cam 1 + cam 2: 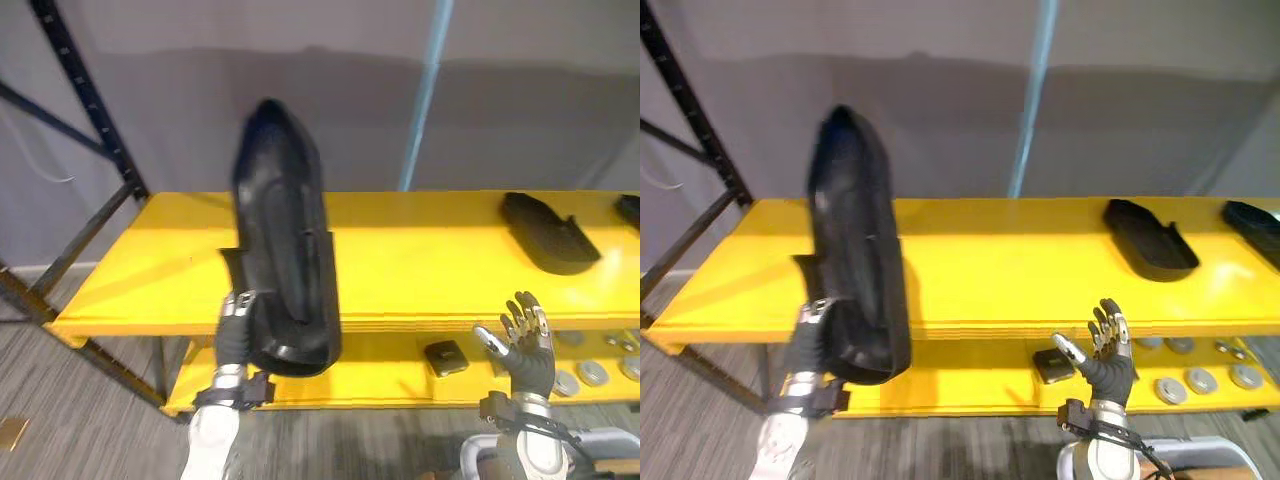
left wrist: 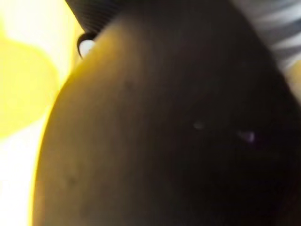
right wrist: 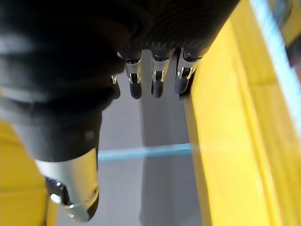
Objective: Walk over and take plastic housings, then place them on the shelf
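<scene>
A long black plastic housing [image 1: 285, 250] stands upright in my left hand [image 1: 238, 335], which grips its lower end in front of the yellow shelf [image 1: 420, 260]. Its dark shell [image 2: 178, 141] looms close in the left wrist view. The housing's top rises above the shelf's top board. A second black housing [image 1: 548, 232] lies on the top board at the right, and part of a third [image 1: 630, 208] shows at the right edge. My right hand [image 1: 528, 350] is raised in front of the lower board, open and holding nothing, its fingers [image 3: 136, 84] straight.
On the lower board lie a small black block [image 1: 445, 357] and several silver discs [image 1: 590, 372]. A black rack upright [image 1: 90, 100] with braces stands at the left. A blue pole [image 1: 425, 90] rises behind the shelf against a grey wall.
</scene>
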Controlling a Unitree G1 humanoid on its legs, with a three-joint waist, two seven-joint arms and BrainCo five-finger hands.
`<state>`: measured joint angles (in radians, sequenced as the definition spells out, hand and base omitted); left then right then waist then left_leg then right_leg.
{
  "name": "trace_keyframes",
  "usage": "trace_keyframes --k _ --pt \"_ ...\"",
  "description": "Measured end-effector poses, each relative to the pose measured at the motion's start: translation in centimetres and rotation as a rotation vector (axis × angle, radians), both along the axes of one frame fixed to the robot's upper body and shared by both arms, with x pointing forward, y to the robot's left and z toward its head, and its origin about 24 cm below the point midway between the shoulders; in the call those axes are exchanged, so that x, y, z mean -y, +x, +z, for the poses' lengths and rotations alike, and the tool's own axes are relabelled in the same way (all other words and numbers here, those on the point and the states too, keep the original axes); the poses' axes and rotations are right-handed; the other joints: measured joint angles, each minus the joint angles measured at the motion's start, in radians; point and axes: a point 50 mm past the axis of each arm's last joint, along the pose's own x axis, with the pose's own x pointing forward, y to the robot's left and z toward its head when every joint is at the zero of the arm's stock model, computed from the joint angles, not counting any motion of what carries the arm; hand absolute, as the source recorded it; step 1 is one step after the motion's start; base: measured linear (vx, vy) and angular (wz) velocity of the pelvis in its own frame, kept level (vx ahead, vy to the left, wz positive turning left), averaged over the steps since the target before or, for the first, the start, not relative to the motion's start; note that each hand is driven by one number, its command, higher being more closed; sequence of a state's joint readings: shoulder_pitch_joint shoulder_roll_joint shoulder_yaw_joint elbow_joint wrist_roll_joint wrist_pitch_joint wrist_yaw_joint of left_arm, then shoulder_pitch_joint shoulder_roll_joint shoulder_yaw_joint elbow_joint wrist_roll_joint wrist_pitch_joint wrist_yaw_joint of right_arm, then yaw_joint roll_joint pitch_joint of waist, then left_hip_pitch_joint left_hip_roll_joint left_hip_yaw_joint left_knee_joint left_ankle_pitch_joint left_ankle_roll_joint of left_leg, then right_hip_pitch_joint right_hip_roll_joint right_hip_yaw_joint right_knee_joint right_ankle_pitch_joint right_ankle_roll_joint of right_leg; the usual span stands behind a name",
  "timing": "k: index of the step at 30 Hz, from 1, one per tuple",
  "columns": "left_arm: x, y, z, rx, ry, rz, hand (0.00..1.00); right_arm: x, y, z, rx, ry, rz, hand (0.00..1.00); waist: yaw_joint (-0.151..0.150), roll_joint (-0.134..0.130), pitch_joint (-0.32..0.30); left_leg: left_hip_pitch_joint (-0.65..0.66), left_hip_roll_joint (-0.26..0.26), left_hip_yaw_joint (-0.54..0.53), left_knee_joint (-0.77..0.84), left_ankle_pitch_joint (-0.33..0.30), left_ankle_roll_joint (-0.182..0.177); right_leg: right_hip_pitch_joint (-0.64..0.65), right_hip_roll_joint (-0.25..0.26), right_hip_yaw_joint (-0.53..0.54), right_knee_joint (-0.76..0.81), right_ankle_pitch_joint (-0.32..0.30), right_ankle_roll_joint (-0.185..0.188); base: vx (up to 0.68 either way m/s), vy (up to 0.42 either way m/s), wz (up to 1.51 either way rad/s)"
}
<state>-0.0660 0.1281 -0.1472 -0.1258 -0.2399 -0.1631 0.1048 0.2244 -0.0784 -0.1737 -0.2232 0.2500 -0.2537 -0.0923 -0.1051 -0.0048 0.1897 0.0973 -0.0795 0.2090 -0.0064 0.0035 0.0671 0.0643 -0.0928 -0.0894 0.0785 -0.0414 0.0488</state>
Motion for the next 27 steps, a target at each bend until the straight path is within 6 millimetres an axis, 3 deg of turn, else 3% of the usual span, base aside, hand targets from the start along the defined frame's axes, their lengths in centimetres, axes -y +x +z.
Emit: trace_keyframes --k 6,10,14,19,22,25,26,27 --pt "0.6 4.0 -1.8 -0.199 0.038 0.066 1.00 -0.3 -1.7 -1.9 -0.106 0.024 0.051 0.00 -0.076 0.017 -0.007 0.024 0.033 0.103 -0.040 -0.021 -0.030 -0.028 0.041 0.075 0.015 0.009 -0.013 -0.03 0.005 -0.42" --pt "0.2 5.7 -1.9 -0.263 0.010 0.124 1.00 -1.1 -1.8 -1.7 -0.103 0.017 0.119 0.00 -0.087 0.040 0.001 0.008 0.045 0.127 -0.029 -0.019 -0.027 -0.066 0.054 0.100 0.048 0.005 -0.021 -0.03 -0.035 -0.19" --pt "-0.4 7.7 -1.1 -0.314 -0.038 0.208 1.00 -1.6 -1.3 -1.4 -0.086 0.043 0.161 0.00 -0.103 0.062 0.020 -0.025 0.048 0.135 -0.022 0.000 -0.032 -0.123 0.055 0.105 0.093 0.000 -0.029 -0.05 -0.037 -0.05" --pt "-1.6 9.4 0.2 -0.360 -0.052 0.366 1.00 -3.8 -0.8 -1.5 -0.087 0.070 0.255 0.00 -0.118 0.064 0.065 -0.057 0.052 0.150 -0.022 0.004 -0.040 -0.171 0.057 0.106 0.130 -0.004 -0.035 -0.10 -0.025 0.00" --pt "-3.1 10.4 1.4 -0.363 -0.034 0.446 1.00 -4.8 -0.7 -1.7 -0.100 0.097 0.289 0.00 -0.124 0.062 0.104 -0.091 0.058 0.176 -0.012 0.003 -0.039 -0.206 0.055 0.108 0.143 0.001 -0.038 -0.08 -0.005 -0.01" --pt "-4.0 11.4 3.8 -0.311 -0.014 0.483 1.00 -5.4 -0.6 -1.7 -0.099 0.140 0.303 0.00 -0.121 0.061 0.148 -0.124 0.063 0.178 0.014 0.005 -0.037 -0.229 0.055 0.107 0.143 0.012 -0.039 -0.04 -0.001 0.03" --pt "-4.2 11.8 4.8 -0.289 -0.010 0.494 0.00 -5.5 -0.6 -1.7 -0.094 0.161 0.308 0.00 -0.121 0.059 0.156 -0.140 0.065 0.179 0.020 0.008 -0.032 -0.244 0.056 0.107 0.144 0.015 -0.040 0.00 0.000 0.00" --pt "-4.2 12.1 5.9 -0.262 -0.010 0.507 0.00 -6.0 -0.5 -1.2 -0.070 0.186 0.325 0.00 -0.121 0.056 0.179 -0.149 0.069 0.189 0.032 0.011 -0.029 -0.248 0.056 0.107 0.144 0.019 -0.041 0.00 0.000 0.00"
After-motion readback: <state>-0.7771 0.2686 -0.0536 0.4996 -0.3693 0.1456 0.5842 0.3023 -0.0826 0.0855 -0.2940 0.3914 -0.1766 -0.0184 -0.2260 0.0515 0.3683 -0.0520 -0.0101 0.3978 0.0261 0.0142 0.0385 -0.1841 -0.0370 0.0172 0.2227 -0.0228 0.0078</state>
